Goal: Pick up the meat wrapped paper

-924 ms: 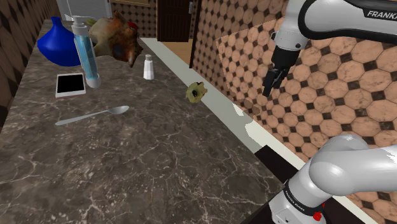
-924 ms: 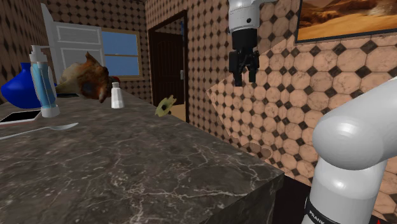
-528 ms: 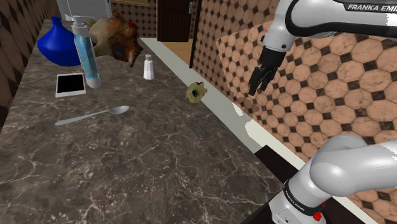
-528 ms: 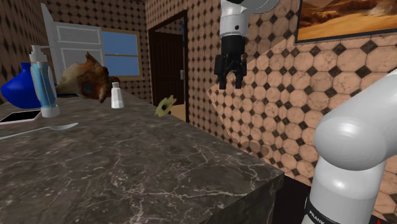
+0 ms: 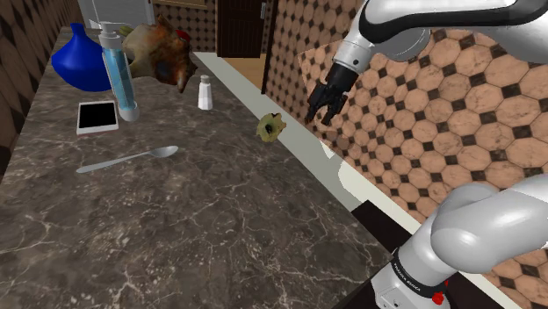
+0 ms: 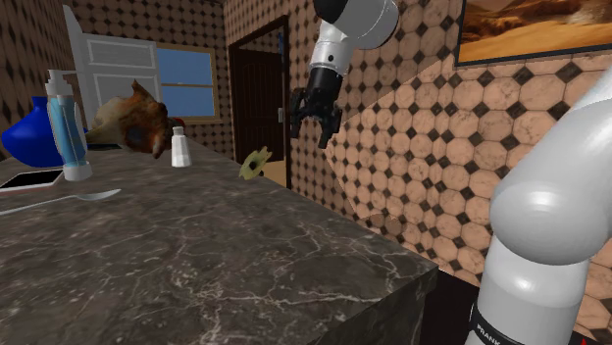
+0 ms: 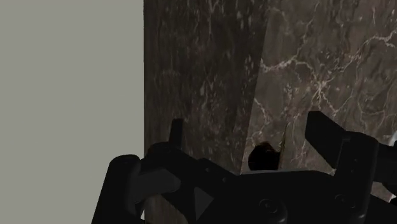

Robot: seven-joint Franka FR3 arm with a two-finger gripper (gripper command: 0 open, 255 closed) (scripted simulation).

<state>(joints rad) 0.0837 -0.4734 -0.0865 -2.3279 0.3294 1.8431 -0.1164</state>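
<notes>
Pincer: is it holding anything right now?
No, the pincer hangs open in the air beside the counter, with nothing between its jaws.

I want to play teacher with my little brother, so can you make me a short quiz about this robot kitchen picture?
1. True or false: the tool is gripping the spoon.
2. Pick one. The spoon lies on: A) a plate, B) the dark marble counter, C) the floor.
3. Fill the gap: the vase beside the pump bottle is ____.

Key: 1 false, the tool is open and holds nothing, up in the air; 2 B; 3 blue.
</notes>
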